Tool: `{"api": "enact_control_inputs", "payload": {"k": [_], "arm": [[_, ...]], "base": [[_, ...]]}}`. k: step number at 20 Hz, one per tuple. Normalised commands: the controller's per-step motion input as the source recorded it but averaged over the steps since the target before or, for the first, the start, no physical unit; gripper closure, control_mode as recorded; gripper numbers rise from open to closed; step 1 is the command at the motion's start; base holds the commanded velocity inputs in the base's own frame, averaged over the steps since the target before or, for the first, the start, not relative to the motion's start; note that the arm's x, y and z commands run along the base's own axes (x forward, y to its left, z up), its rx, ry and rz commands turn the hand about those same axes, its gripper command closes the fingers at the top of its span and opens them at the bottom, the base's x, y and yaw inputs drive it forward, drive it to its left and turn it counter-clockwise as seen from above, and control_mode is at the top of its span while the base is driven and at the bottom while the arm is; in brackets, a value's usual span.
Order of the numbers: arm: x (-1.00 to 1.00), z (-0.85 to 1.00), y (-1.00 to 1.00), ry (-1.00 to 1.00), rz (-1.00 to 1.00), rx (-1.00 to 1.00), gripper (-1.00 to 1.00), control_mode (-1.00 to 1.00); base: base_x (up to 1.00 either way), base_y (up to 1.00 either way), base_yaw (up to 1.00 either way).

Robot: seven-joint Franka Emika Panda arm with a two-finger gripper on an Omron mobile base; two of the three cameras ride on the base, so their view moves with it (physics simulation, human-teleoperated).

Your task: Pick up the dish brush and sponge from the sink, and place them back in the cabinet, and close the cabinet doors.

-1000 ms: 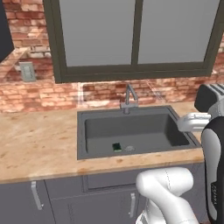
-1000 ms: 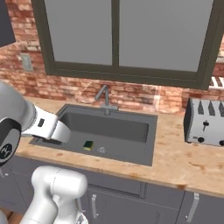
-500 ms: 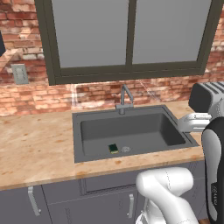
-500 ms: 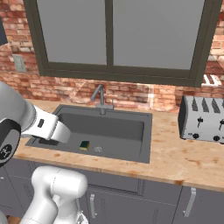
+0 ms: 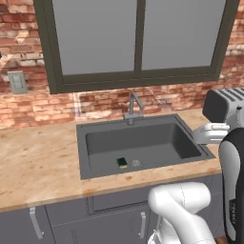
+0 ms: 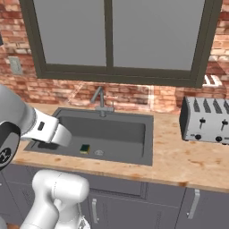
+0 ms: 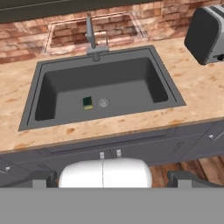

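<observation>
The sink (image 5: 95, 157) (image 6: 147, 143) (image 7: 43, 94) is a dark grey basin set in a beige stone counter. The sponge (image 5: 122, 162) (image 6: 84, 148) (image 7: 87, 103), green on top and yellow below, lies on the basin floor near its front, beside the round drain (image 7: 103, 103). I cannot make out the dish brush. The cabinet and the cabinet doors are in view below the counter. My gripper (image 7: 113, 178) hangs high above the counter's front edge, well apart from the sponge. Its dark fingertips (image 7: 43, 177) stand wide apart, open and empty.
A silver faucet (image 5: 133, 107) (image 6: 99, 98) (image 7: 91, 35) rises behind the basin. A toaster (image 5: 224, 105) (image 6: 205, 118) (image 7: 205, 33) stands on the counter to the right. A dark-framed window (image 5: 138, 38) spans the brick wall above. Grey base cabinets (image 6: 134, 201) run below.
The whole picture has slid slightly left in both base views, so the base has moved. The sponge lies where it was in the basin. The gripper stays open.
</observation>
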Motion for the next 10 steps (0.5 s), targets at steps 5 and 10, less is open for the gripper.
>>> {"api": "enact_control_inputs", "payload": {"k": [5,10], "arm": [[0.0,0.0,0.0,0.0,0.0,0.0,-1.0,1.0],[0.0,0.0,0.0,0.0,0.0,0.0,-1.0,1.0]], "base": [[0.47,0.0,0.0],[0.56,0.0,0.01]]}}
